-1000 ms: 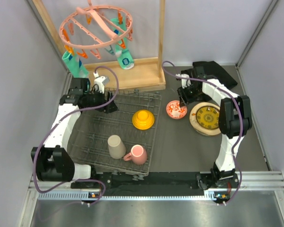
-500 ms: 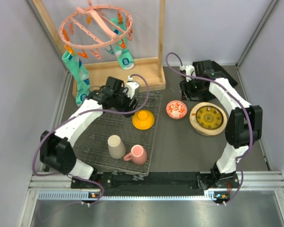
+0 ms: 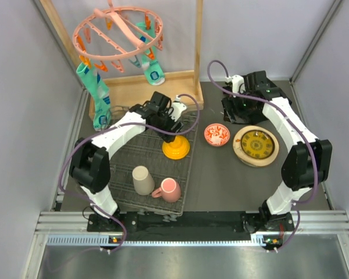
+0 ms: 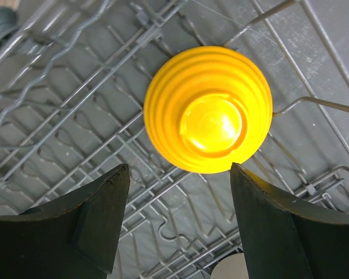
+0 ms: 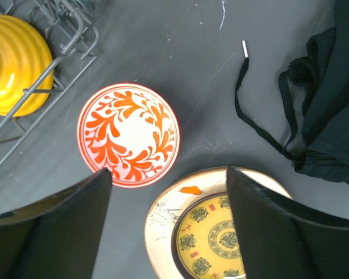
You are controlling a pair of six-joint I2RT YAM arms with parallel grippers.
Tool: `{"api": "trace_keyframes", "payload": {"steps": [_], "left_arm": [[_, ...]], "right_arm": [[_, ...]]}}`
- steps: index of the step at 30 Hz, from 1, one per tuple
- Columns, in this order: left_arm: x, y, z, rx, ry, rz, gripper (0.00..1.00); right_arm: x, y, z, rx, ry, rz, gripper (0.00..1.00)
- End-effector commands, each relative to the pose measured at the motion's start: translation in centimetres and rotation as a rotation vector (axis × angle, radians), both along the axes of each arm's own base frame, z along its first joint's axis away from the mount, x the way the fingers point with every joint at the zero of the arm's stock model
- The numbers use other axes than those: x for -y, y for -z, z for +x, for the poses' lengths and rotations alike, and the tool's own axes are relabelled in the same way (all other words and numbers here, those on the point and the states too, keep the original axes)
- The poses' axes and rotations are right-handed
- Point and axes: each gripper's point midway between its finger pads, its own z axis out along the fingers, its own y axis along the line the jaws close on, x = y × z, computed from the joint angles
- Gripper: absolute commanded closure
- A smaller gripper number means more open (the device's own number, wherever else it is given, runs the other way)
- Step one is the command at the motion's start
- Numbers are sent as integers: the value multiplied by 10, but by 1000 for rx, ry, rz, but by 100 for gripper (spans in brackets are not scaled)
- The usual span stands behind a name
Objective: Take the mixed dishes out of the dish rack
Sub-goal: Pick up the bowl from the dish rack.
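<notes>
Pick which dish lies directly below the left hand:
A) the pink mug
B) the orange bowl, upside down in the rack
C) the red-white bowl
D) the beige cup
B: the left wrist view shows the left hand open just above the upturned orange bowl on the dish rack.

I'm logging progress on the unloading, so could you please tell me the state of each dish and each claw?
Orange bowl: upside down in the rack.
Beige cup: in the rack, no opening showing.
Pink mug: in the rack, handle toward the cup.
Red-white bowl: upright, empty, on the table.
Yellow plate: stacked on the cream plate, outside the rack.
Left claw: open, empty.
Right claw: open, empty.
</notes>
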Motion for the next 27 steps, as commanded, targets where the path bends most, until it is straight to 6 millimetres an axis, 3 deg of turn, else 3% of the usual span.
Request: {"api": "trace_keyframes", "payload": {"steps": [1,9,27], "left_arm": [[16,-6,7,22,47,-24,25],[33,1,4,-1,78,-36,16],[46,25,2,-60,100,-22,15]], "right_arm": [[3,-29,-6,73,7,15,19],[7,-30,-12,82,6,1,18],[9,-27,-18,81,-9,-14,18]]}}
